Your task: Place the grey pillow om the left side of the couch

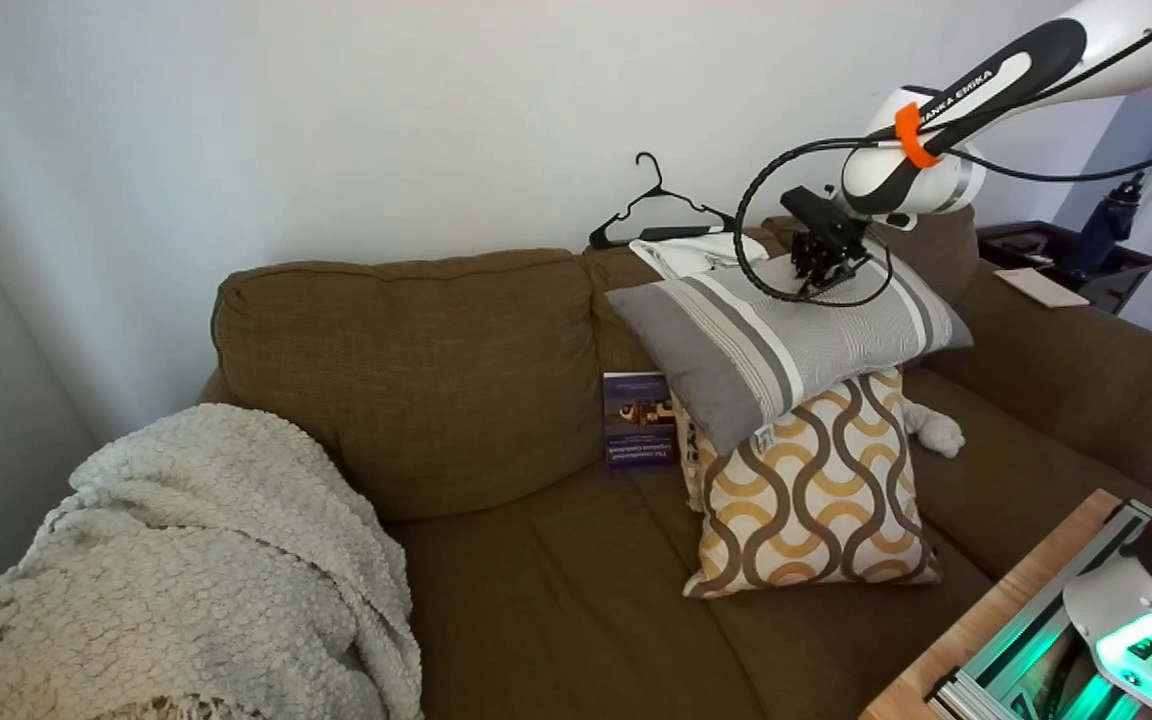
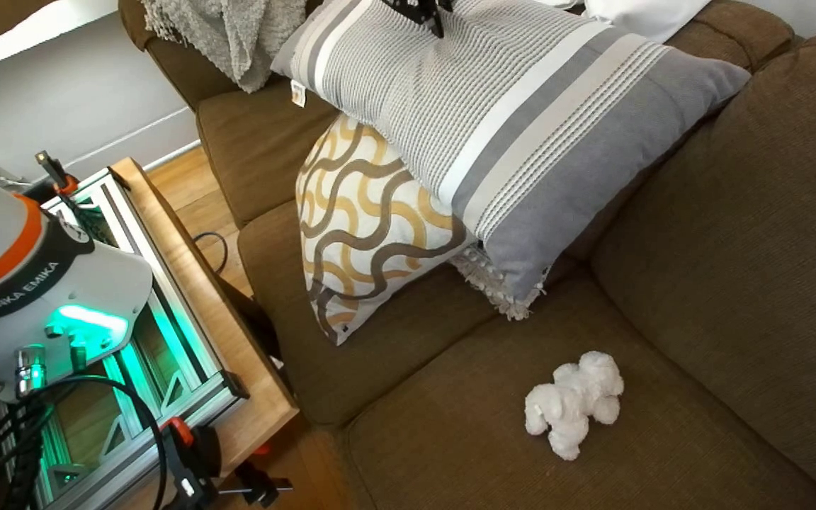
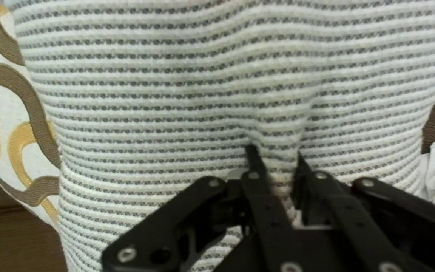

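The grey pillow point(image 1: 836, 335) with pale stripes lies tilted over the top of the patterned pillow, against the back of the olive-brown couch point(image 1: 406, 390). It also shows in an exterior view point(image 2: 443, 113) and fills most of the wrist view point(image 3: 157, 94). My gripper point(image 1: 821, 285) is at the upper middle of the pillow. In the wrist view its fingers point(image 3: 276, 153) are close together with a fold of striped fabric pinched between them, and creases run out from the fold. The fingertips are partly sunk in the cloth. I cannot tell whether the pillow is held clear of what lies under it.
The ogee-patterned pillow point(image 1: 816, 490) stands under the grey one. A cream blanket point(image 1: 216, 570) covers the couch's end. A book point(image 1: 638, 430), hanger point(image 1: 661, 200) and white cloth point(image 1: 691, 255) are at the back. A white plush toy point(image 2: 572, 404) lies on the seat. The robot's table point(image 1: 996, 610) stands in front.
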Available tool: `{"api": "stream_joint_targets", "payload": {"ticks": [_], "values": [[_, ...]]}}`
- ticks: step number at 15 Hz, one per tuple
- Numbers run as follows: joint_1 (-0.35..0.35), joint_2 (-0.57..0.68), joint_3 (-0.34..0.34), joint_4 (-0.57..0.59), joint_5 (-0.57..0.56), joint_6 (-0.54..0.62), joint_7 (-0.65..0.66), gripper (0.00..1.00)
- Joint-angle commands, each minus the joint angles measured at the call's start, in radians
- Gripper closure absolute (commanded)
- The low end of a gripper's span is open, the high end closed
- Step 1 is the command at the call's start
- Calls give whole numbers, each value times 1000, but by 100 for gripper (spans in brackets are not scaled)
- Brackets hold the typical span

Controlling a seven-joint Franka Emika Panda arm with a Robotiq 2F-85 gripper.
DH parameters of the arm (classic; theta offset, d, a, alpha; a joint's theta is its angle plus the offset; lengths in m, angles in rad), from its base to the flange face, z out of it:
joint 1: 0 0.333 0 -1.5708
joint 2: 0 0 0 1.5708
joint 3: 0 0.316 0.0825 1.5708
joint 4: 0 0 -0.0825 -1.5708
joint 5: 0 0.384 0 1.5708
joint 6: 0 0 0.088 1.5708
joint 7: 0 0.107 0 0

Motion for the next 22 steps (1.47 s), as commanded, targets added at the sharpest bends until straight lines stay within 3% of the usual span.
{"api": "stream_joint_targets", "payload": {"ticks": [1,7,12,14,18,19,22], "values": [[33,-79,-23,-44,-63,10,31,100],[44,-220,25,-84,-136,28,-8,99],[67,-309,112,-24,-171,14,-75,99],[90,-315,146,18,-131,14,-145,99],[176,-281,176,124,79,-41,-398,99],[133,-289,192,71,1,-9,-295,96],[162,-278,200,98,55,-23,-367,96]]}}
